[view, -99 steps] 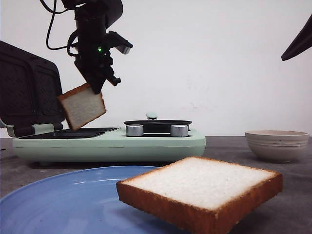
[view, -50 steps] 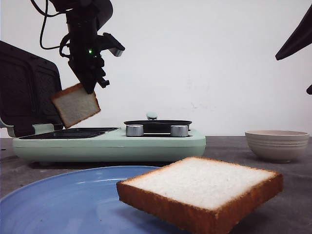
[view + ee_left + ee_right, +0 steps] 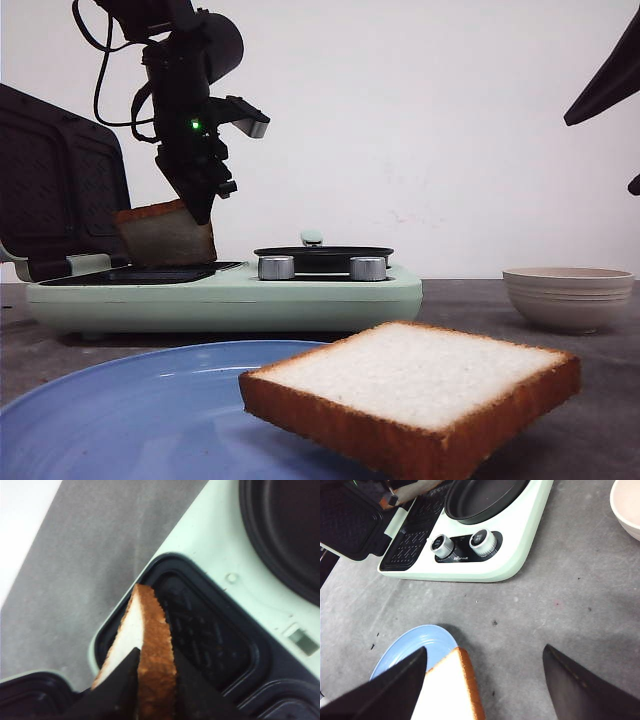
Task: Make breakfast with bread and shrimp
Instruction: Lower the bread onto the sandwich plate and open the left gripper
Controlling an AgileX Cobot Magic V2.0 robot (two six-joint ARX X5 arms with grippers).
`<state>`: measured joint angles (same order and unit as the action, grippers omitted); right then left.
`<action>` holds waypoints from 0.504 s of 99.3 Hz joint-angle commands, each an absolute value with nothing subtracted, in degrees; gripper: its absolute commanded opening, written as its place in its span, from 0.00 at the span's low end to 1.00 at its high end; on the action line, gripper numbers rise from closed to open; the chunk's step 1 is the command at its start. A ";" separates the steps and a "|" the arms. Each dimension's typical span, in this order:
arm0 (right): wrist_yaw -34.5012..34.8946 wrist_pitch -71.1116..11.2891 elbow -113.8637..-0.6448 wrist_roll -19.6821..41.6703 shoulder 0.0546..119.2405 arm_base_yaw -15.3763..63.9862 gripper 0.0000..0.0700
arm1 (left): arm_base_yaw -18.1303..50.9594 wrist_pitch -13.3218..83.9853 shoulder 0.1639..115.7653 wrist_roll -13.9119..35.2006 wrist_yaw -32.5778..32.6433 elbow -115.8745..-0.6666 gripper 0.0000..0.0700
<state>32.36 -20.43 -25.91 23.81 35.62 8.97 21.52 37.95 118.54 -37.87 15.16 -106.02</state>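
White bread (image 3: 415, 378) with golden-brown crust, blue plate (image 3: 130, 415), mint-green cooker (image 3: 225, 295) with black waffle-patterned grill plate (image 3: 205, 640), beige ribbed bowl (image 3: 568, 297)

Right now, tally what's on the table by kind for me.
Bread slices: 2, one in the left gripper over the grill plate, one on the plate
Blue plate: 1
Beige bowl: 1
Green cooker: 1
Total: 5

left gripper (image 3: 197, 205) lower, nearer grill plate (image 3: 150, 272) | held bread slice (image 3: 165, 234) down from mid-air, bottom edge now at grill plate | slice less tilted
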 commanded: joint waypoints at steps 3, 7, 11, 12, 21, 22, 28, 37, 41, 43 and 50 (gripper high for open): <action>32.29 -19.97 -26.37 23.16 35.90 9.17 0.65 | 21.71 38.02 120.16 -36.60 14.22 -107.48 0.00; 32.34 -19.99 -26.37 23.16 35.90 9.19 0.65 | 21.71 38.28 120.16 -36.60 14.20 -107.48 0.01; 32.38 -20.01 -26.37 23.16 35.88 9.21 0.65 | 21.67 38.63 120.16 -36.58 13.96 -107.48 0.03; 32.40 -20.01 -26.37 23.16 35.88 9.23 0.65 | 21.65 38.70 120.16 -36.58 13.82 -107.48 0.04; 32.56 -20.23 -26.37 23.16 35.88 9.26 0.65 | 21.61 39.00 120.16 -36.49 13.63 -107.48 0.17; 32.56 -20.25 -26.37 23.16 35.88 9.26 0.65 | 21.61 39.00 120.16 -36.42 13.63 -107.48 0.19; 32.56 -20.21 -26.37 23.18 35.88 9.26 0.65 | 21.61 38.94 120.16 -36.38 13.63 -107.48 0.36; 32.56 -20.21 -26.37 23.18 35.88 9.26 0.65 | 21.61 38.57 120.14 -36.38 13.67 -107.48 0.63; 32.56 -20.18 -26.37 23.18 35.88 9.26 0.65 | 21.61 38.46 120.14 -36.38 13.67 -107.50 0.72; 32.56 -20.18 -26.37 23.18 35.88 9.26 0.65 | 21.61 38.35 120.14 -36.38 13.67 -107.50 0.75; 32.56 -20.21 -26.37 23.18 35.88 9.26 0.65 | 21.61 38.13 120.01 -36.38 13.87 -107.50 0.80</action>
